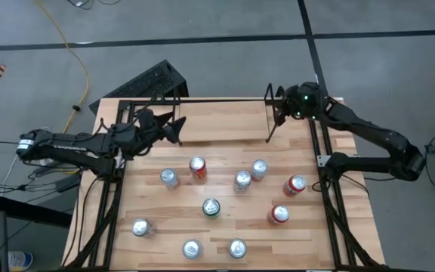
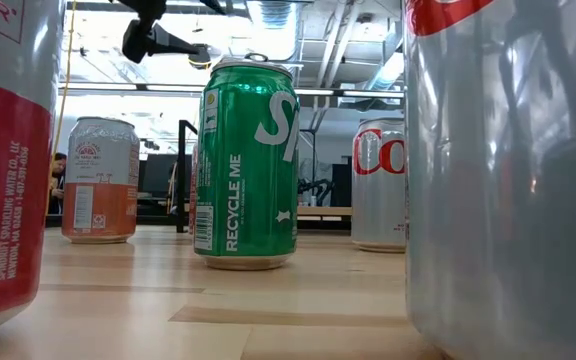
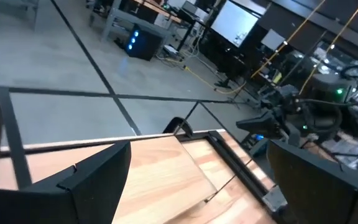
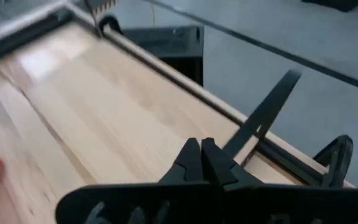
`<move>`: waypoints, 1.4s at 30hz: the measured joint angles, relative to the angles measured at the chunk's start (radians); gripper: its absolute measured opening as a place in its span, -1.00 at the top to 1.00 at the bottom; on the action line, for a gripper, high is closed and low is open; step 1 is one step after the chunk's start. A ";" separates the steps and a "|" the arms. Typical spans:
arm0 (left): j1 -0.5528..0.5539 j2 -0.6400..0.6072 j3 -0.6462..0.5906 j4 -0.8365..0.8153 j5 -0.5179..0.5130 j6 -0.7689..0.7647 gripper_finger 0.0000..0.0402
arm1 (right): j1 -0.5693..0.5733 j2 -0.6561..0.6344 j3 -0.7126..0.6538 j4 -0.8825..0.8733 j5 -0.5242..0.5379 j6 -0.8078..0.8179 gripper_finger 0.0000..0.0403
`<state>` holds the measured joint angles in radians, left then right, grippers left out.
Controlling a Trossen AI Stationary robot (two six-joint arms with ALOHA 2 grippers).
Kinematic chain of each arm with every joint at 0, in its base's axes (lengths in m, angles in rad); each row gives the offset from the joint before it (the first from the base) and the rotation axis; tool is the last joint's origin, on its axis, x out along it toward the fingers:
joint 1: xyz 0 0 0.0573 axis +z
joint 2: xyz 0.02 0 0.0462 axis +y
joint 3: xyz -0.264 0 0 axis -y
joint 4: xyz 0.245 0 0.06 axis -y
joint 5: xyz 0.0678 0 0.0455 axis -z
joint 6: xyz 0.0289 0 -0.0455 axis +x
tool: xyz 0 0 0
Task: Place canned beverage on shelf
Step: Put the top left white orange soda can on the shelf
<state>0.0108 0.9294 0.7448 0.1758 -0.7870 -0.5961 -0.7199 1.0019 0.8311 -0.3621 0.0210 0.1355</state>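
Several canned beverages stand upright on the wood table, among them a green can (image 1: 211, 207), a red can (image 1: 279, 214) and a silver can (image 1: 170, 177). No gripper touches them. The shelf (image 1: 217, 121), black wire with a light wood floor, stands at the table's far edge with nothing on it. My left gripper (image 1: 174, 128) hangs open at the shelf's left end, nothing between its fingers (image 3: 98, 174). My right gripper (image 1: 278, 102) is shut, holds nothing, and hovers by the shelf's right looped end (image 4: 334, 158).
A black tubular frame (image 1: 325, 189) runs along the table's left and right sides. In the low view the green can (image 2: 246, 165), an orange can (image 2: 100, 180) and a red-lettered can (image 2: 380, 185) stand beyond two close cans. Bare wood lies between the cans and the shelf.
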 joint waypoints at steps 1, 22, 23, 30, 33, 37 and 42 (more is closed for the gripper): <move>0.010 0.000 0.000 0.001 0.024 -0.018 -0.80 | 0.000 0.000 0.016 -0.008 0.000 0.017 1.00; 0.084 -0.040 0.482 -0.586 0.648 0.189 -0.80 | 0.396 0.000 0.480 -0.549 -0.019 0.257 0.15; 0.084 -0.040 0.492 -0.607 0.622 0.180 -0.80 | 0.427 0.000 0.480 -0.573 -0.018 0.257 0.08; 0.076 -0.031 0.502 -0.802 0.664 0.131 -0.80 | 0.597 0.003 0.452 -0.637 0.149 0.254 -0.26; 0.051 -0.013 0.502 -0.921 0.681 0.130 -0.80 | 0.627 0.010 0.452 -0.629 0.215 0.234 -0.28; 0.015 0.026 0.502 -1.003 0.675 0.139 -0.80 | 0.649 0.025 0.452 -0.626 0.241 0.219 -0.28; -0.035 0.077 0.502 -1.050 0.729 0.203 -0.80 | 0.632 0.067 0.453 -0.571 0.271 0.208 -0.28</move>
<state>-0.0238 1.0068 1.2469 -0.8747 -0.0580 -0.3936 -0.0883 1.0689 1.2838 -0.9334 0.2923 0.3431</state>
